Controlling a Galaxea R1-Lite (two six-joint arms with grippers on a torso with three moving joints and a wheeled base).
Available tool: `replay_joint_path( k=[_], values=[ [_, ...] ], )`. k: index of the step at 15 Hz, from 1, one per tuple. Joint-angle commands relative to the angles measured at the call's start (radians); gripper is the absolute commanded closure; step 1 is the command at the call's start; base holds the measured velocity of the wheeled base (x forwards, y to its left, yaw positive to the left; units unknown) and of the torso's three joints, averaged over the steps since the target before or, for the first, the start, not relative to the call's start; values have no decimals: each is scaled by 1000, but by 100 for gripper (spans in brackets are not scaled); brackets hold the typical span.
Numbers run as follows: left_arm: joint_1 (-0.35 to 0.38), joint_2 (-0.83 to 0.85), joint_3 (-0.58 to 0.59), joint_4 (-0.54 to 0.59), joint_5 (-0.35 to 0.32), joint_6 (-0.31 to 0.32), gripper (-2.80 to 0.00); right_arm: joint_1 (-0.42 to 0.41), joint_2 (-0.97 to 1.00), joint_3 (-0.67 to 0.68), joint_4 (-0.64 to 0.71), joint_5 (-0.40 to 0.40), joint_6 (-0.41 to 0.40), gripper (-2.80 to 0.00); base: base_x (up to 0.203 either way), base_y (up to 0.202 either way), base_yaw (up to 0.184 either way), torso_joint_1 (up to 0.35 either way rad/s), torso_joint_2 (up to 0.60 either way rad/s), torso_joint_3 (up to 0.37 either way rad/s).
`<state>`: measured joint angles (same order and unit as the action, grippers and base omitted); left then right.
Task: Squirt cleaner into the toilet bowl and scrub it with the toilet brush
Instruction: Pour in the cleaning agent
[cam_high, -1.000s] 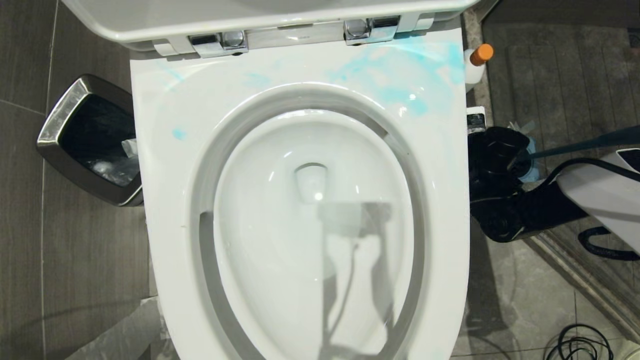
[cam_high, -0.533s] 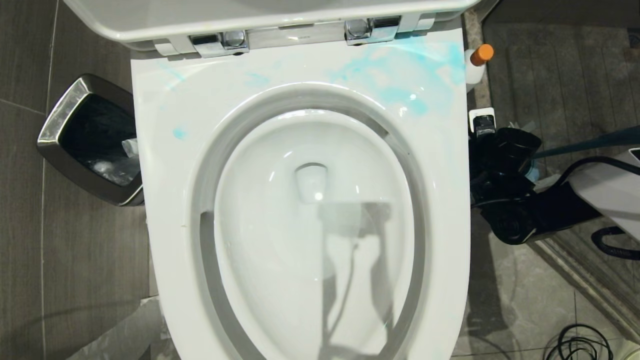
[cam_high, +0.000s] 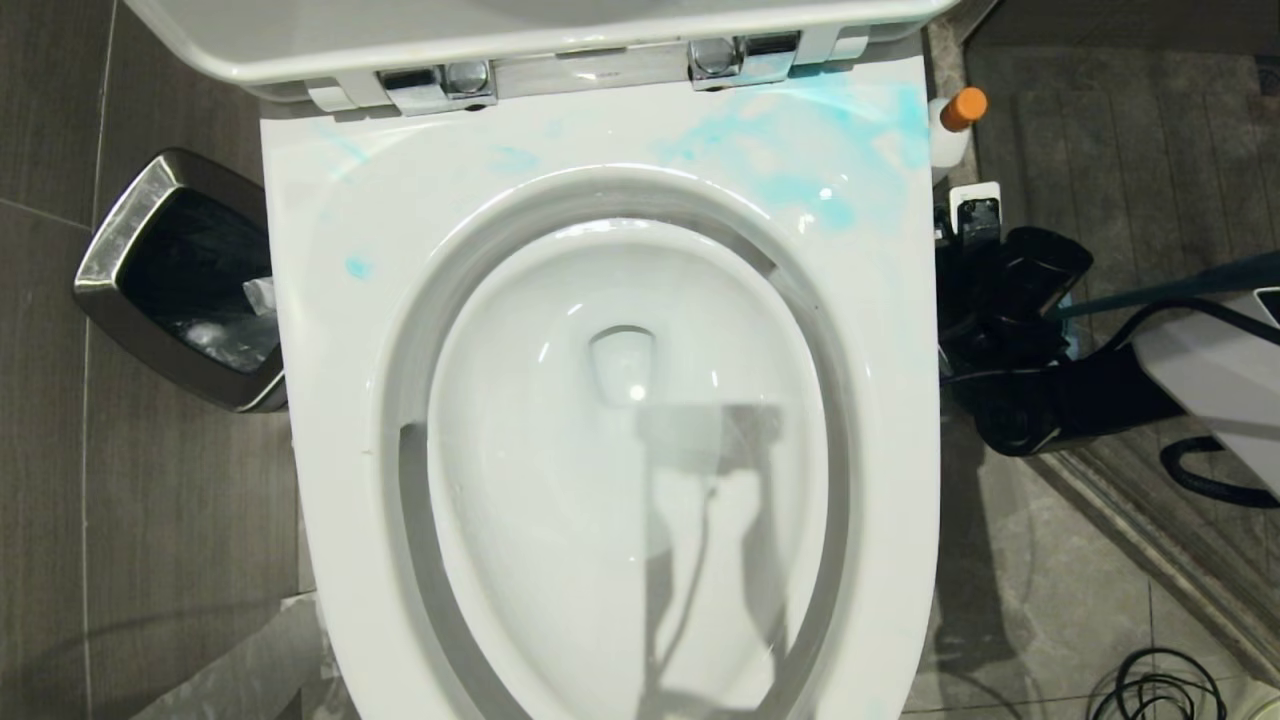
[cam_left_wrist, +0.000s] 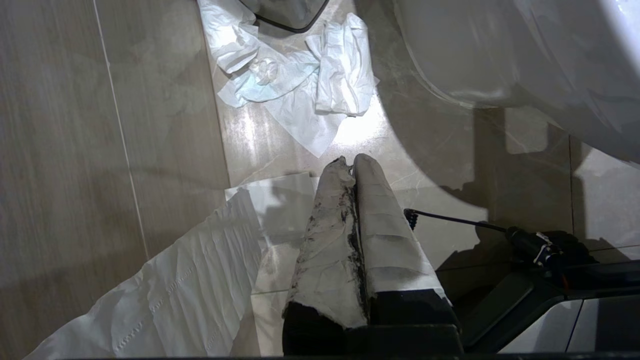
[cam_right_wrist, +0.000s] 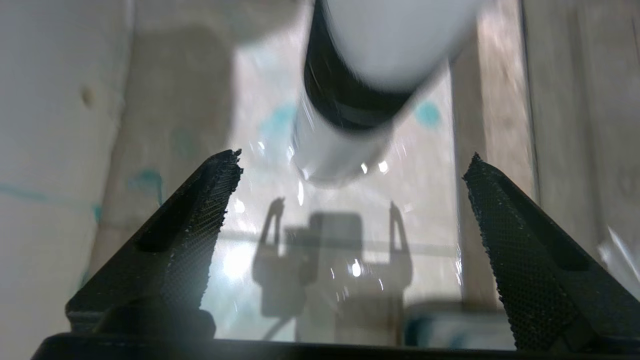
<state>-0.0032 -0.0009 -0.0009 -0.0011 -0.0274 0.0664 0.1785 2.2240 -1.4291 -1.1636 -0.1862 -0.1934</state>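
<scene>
Fingers (cam_right_wrist: 520, 240) of the right gripper (cam_right_wrist: 350, 200), now spread wide, have neared the cleaner (cam_high: 955, 125).

the big shiny white toilet bowl (cam_high: 620, 450) is open, with its white lid up at the back. blue smears sit on the seat near the hinges. the small white cleaner bottle with the orange cap (cam_high: 955, 125) stands upright on the floor just beside the bowl. the slim dark blue-grey toilet brush handle (cam_high: 1170, 288) slants nearby.

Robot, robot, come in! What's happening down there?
Right gripper jaws open, empty, beside toilet bowl. Left gripper shut, parked low. Cleaner standing just ahead. Nothing blocking.
</scene>
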Motion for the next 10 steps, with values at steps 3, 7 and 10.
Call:
replay_joint_path(
  k=[3,7,10],
  values=[
    [0,1,1,0,0,1,0,0,49,-97,-7,26,-28,-280,0,0,0,0,0,0],
    [0,1,-1,0,0,0,0,-1,77,-155,-7,31,-64,-280,0,0,0,0,0,0],
    [0,1,-1,0,0,0,0,-7,99,-190,-7,35,-96,-280,0,0,0,0,0,0]
  ],
)
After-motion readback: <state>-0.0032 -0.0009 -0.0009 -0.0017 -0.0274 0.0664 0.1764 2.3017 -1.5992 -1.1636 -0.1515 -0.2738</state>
